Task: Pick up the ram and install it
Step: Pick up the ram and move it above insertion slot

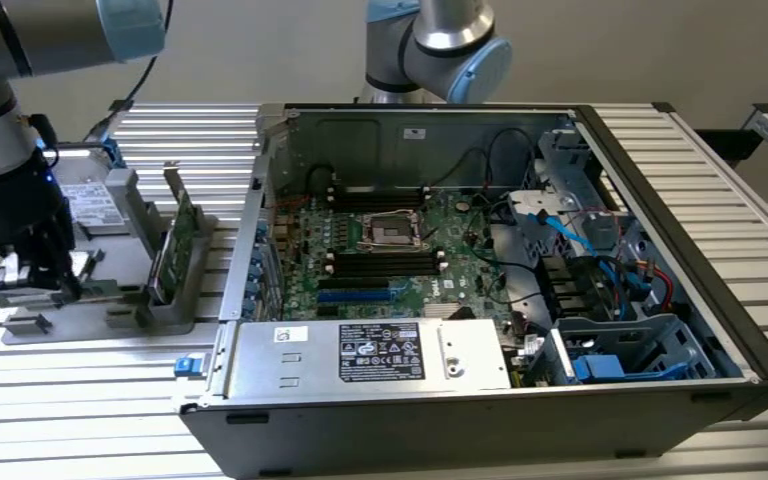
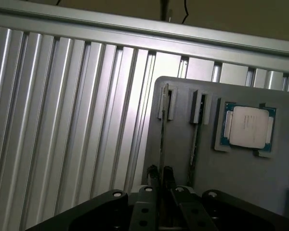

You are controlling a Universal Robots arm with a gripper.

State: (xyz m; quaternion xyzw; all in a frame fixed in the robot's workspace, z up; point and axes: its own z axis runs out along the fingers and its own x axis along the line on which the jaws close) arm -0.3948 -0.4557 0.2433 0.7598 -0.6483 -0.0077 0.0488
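The gripper (image 2: 160,175) is pressed nearly together, its two dark fingers (image 2: 152,173) pinching the ram (image 2: 163,130) from either side. The ram is held on edge just above a notched groove of the grey holder plate (image 2: 221,178). From the wrist view it shows only as a thin edge running away from the fingertips.

In my judgement this is the pick-up step: the grip looks made, and the stick is already clear of its groove. A board this thin would have called for a straight pull in line with the groove, since tilting could bind or flex it.

Just beside it, a second thin board (image 2: 196,139) sits in a parallel groove. Near that, the square processor (image 2: 248,126) lies flat with a dull metal lid on a teal rim.

In the exterior view the gripper (image 1: 40,275) hangs over the holder (image 1: 104,312) on the ribbed aluminium table (image 1: 91,400). A taller green expansion card (image 1: 177,240) stands upright there. Well apart, toward the exterior view's right, the open computer case (image 1: 684,250) shows the motherboard (image 1: 458,235) and its long black slots (image 1: 384,262).
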